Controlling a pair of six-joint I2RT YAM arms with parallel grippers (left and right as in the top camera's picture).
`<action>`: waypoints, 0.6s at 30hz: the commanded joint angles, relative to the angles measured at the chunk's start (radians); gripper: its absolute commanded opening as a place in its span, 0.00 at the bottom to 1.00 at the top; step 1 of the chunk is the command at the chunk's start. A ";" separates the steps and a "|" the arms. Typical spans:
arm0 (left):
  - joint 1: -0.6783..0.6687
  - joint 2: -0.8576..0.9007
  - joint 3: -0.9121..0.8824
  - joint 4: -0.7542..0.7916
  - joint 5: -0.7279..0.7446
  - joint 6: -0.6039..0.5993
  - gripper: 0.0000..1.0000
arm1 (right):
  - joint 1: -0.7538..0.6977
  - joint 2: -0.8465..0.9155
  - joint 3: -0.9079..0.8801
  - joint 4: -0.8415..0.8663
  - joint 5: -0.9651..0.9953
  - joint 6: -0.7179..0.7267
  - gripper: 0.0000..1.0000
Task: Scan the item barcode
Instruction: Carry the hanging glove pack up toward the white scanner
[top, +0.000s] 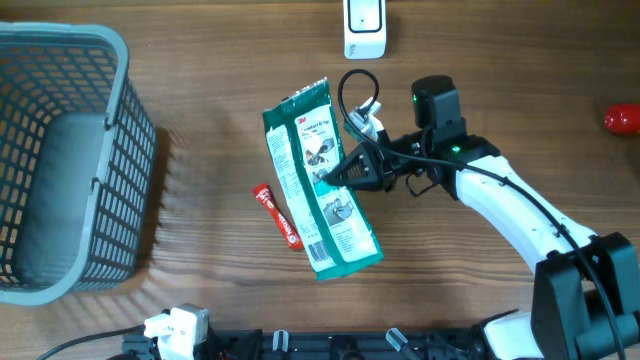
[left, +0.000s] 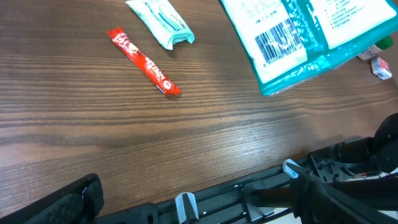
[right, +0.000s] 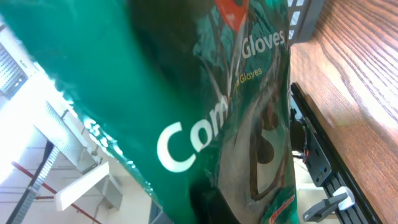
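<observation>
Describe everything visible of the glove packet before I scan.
The glove packet is a flat, glossy plastic pouch, teal-edged, its white printed back facing up. A 3M logo sits at its far end, the barcode near the robot-side end. The right wrist view shows its green front reading "Gloves". It is slanted, the right gripper shut on its right edge, a red sachet just left of it.
</observation>
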 joint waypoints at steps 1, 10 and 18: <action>-0.001 -0.003 0.000 0.002 0.001 -0.002 1.00 | 0.000 0.008 -0.008 0.005 -0.063 -0.032 0.04; -0.001 -0.003 0.000 0.002 0.002 -0.002 1.00 | -0.001 0.008 -0.013 -0.001 -0.064 -0.056 0.04; -0.001 -0.003 0.000 0.002 0.001 -0.002 1.00 | -0.018 0.008 -0.013 -0.024 -0.064 -0.061 0.04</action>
